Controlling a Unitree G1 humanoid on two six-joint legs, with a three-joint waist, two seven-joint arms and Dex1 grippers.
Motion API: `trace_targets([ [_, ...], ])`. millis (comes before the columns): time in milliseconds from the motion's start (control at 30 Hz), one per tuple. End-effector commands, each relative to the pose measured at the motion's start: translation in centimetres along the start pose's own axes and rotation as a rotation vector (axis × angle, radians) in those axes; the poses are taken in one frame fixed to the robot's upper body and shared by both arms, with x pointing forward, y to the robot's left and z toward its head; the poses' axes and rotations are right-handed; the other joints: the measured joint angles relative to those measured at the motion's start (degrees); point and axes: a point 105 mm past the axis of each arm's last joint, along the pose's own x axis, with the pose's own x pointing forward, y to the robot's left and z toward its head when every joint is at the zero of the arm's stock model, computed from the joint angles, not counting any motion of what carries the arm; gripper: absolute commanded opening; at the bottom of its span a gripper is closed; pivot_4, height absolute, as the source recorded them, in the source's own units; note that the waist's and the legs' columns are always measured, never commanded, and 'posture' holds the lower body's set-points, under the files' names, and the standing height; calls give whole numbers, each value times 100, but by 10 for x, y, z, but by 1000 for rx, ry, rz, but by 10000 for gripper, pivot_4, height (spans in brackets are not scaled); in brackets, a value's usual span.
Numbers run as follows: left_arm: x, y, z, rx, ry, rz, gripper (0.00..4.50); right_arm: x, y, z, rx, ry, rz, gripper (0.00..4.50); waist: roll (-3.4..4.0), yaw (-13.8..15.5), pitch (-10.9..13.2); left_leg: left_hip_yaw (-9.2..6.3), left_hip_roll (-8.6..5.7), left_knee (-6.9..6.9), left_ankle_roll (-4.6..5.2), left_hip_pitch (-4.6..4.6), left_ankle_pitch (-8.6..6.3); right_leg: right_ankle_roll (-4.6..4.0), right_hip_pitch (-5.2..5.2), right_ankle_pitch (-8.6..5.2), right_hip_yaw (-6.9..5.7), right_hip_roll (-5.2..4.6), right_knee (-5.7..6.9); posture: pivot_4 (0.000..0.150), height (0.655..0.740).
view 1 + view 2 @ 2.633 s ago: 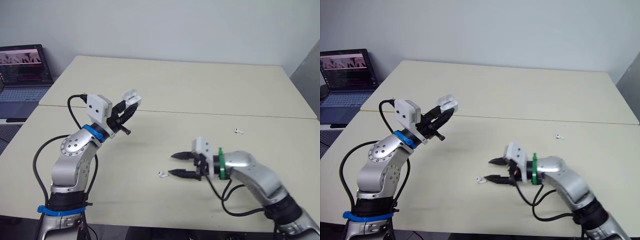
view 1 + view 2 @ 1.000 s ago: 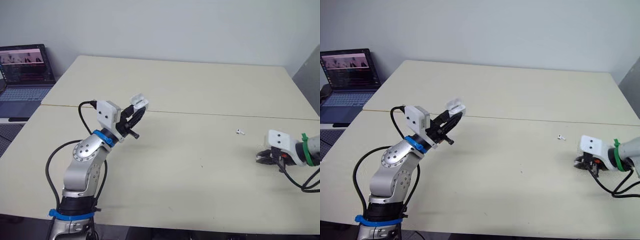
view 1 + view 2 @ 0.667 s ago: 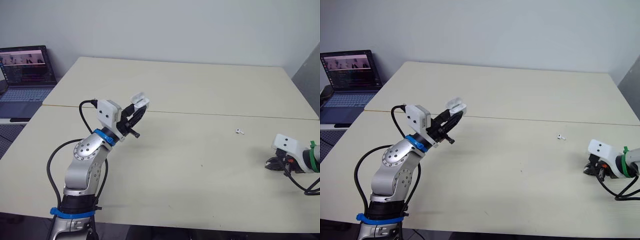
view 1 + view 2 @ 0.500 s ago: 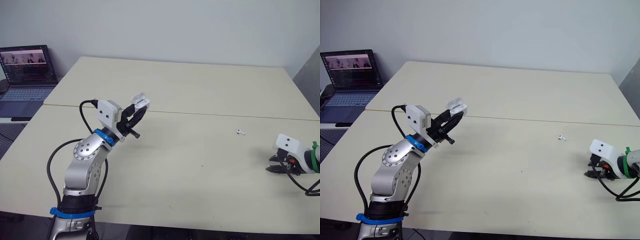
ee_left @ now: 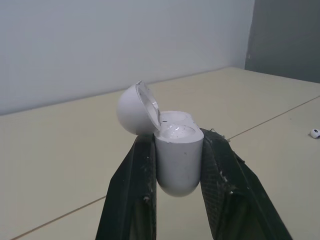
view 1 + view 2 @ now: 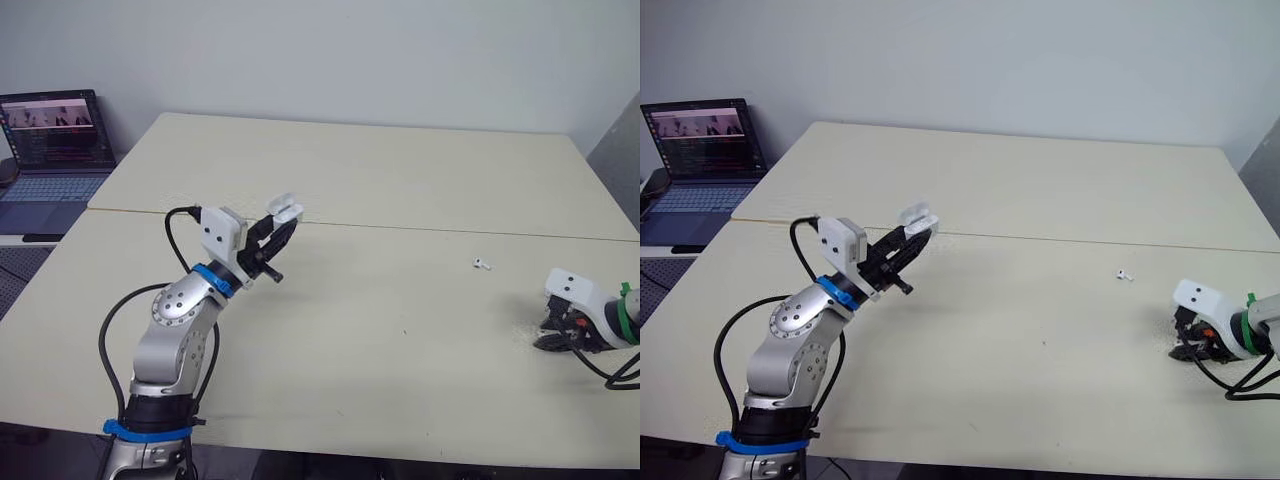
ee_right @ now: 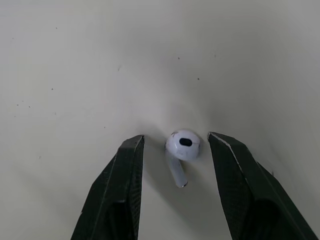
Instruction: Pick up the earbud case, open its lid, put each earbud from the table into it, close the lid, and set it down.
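1. A laptop (image 6: 55,150) sits open beside the worktop (image 6: 400,180), well to the left of the left gripper's fingers.
2. The left gripper (image 6: 275,232) is raised above the worktop. Its fingers (image 5: 135,190) are clamped on the earbud case (image 5: 177,165), one on each flank. The case stands upright between them with its lid (image 5: 134,111) swung back. Whether an earbud sits inside cannot be told.
3. One earbud (image 6: 482,264) lies loose on the worktop between the two sets of fingers, nearer the right-hand pair.
4. The right gripper (image 7: 175,139) is low at the worktop, its fingers parted and gripping nothing. A second earbud (image 7: 182,147) lies on the surface between them, touching neither.
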Motion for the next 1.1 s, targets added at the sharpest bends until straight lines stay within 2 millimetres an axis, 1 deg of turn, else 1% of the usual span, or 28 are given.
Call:
trace_targets([
  [33, 0, -4, 16, 40, -61, -1, 7871, -8, -6, 1, 44, 2, -47, 20803, 0, -1, 0, -1, 0, 1, 0, 0, 0, 1, 0, -1, -1, 0, 0, 1500, 7400],
  [233, 0, -3, 16, 39, -60, 5, 7871, -3, -8, 4, 102, -4, -64, 20803, 0, -1, 0, 2, 0, 3, 0, 0, 0, 5, 0, -2, 2, 1, 1, 1500, 7400],
  [433, -1, -2, 17, 42, -58, 5, 7871, 1, 0, 8, 175, -12, -38, 20803, 0, -2, 0, 2, 0, 3, 0, 1, 0, 3, 0, -1, 2, 1, 1, 1500, 7400],
  [533, 0, -3, 17, 42, -58, 3, 7871, 2, 4, 8, 179, -8, -28, 20803, 0, -3, 0, 1, 1, 3, 0, 1, 0, 4, 0, -2, 1, 2, 2, 1500, 7400],
  [633, 0, -3, 17, 41, -57, 0, 7871, 3, 7, 8, 196, -7, -20, 15546, 0, -3, 0, 1, 1, 2, 0, 1, 0, 4, 0, -2, 1, 3, 2, 1500, 7400],
  [733, 1, -4, 17, 40, -57, -5, 7871, 4, 8, 9, 189, -10, -21, 5590, 0, -3, 0, 1, 1, 2, 0, 1, 0, 3, 0, -2, 1, 3, 2, 1500, 7400],
  [767, 1, -5, 17, 40, -58, -7, 7871, 4, 8, 10, 187, -14, -22, 3939, 0, -3, 0, 1, 1, 2, 0, 1, 0, 4, 0, -2, 1, 3, 2, 1500, 7400],
  [833, 2, -4, 17, 39, -58, -9, 7871, 4, 8, 12, 187, -23, -21, 4004, 0, -4, 0, 1, 2, 2, 0, 1, 0, 4, 0, -2, 1, 3, 2, 1500, 7400],
  [900, 4, -6, 17, 37, -62, -16, 7871, 3, 11, 22, 180, -72, -3, 4004, 0, -8, 0, 1, 2, 2, 0, 2, 0, 4, 0, -2, 1, 3, 2, 1500, 7400],
  [967, 6, -10, 19, 33, -70, -32, 7871, -1, 23, 52, 136, -209, 89, 4004, 0, -22, 0, 1, 3, 3, 0, 3, 0, 5, 0, -2, 2, 6, 2, 1500, 7400],
  [1000, 7, -10, 19, 31, -73, -37, 7871, -3, 29, 62, 115, -259, 123, 4004, -1, -38, 0, 2, 6, 2, 0, 4, 0, 5, 0, -2, 3, 9, 3, 1500, 7400],
  [1033, 9, -13, 20, 26, -80, -47, 7871, -7, 38, 88, 45, -382, 158, 4004, 0, -44, 0, 0, 7, 2, 0, 5, 0, 8, 0, -4, 4, 12, 5, 1500, 7400],
  [1100, 14, -17, 22, 17, -94, -70, 7871, -19, 52, 131, -71, -608, 177, 4004, 0, -69, 0, -4, 7, 2, 1, 6, 1, 19, 0, -10, 3, 16, 9, 1500, 7400],
])
